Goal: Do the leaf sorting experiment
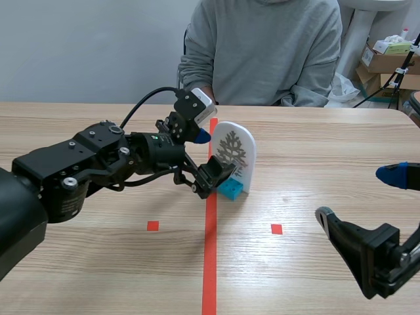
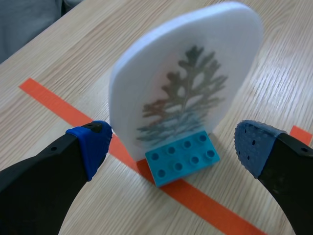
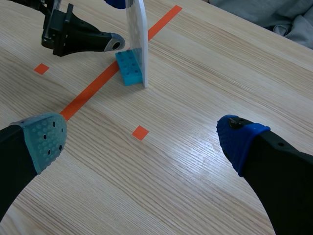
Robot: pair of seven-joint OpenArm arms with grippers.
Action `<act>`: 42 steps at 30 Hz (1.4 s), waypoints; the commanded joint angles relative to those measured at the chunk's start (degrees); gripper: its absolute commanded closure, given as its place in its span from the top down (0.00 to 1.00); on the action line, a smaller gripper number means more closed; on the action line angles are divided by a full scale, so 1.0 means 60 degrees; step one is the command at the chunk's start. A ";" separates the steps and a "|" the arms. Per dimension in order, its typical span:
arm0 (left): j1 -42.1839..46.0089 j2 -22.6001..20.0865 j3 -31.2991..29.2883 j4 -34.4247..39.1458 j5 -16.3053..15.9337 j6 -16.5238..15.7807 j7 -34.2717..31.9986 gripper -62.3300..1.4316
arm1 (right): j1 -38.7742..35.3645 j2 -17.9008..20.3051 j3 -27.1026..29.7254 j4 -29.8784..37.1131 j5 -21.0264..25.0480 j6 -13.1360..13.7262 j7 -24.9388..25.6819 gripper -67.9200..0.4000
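A white arched card (image 1: 232, 152) printed with a lobed leaf stands upright in a small blue brick base (image 1: 230, 189) on the red tape line. In the left wrist view the card (image 2: 190, 73) and its base (image 2: 182, 157) sit just ahead of and between the open fingers, untouched. My left gripper (image 1: 209, 157) is open around the card's near side, one blue pad (image 1: 200, 136) above and one finger below. My right gripper (image 1: 367, 210) stands open at the table's right front, far from the card (image 3: 138, 29).
A person in a grey sweatshirt (image 1: 262, 49) sits across the table behind the card. Small red tape squares (image 1: 276, 229) mark the wood on either side of the centre line (image 1: 210, 262). Cardboard boxes (image 1: 387, 59) stand off the table at the back right.
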State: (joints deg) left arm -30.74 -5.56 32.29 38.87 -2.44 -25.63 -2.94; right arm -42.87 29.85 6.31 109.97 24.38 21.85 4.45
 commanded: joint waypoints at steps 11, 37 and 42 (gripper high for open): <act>-0.0918 0.0157 -0.0007 -0.1122 0.1009 0.0769 -0.0867 0.87 | 0.0004 -0.0007 0.0080 0.0117 0.0036 0.0080 0.0142 0.94; -0.1246 0.1384 0.1279 -0.1169 0.2881 0.0503 -0.0765 0.87 | 0.0007 -0.0007 0.0080 0.0117 0.0036 0.0076 0.0146 0.94; -0.1206 0.1373 0.1279 -0.1169 0.2881 0.0583 -0.0765 0.87 | 0.0058 -0.0007 0.0080 0.0117 0.0040 0.0080 0.0142 0.94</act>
State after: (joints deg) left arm -37.43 2.37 40.47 30.63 15.42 -22.48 -6.74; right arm -42.87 29.85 6.31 109.97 24.38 22.28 4.45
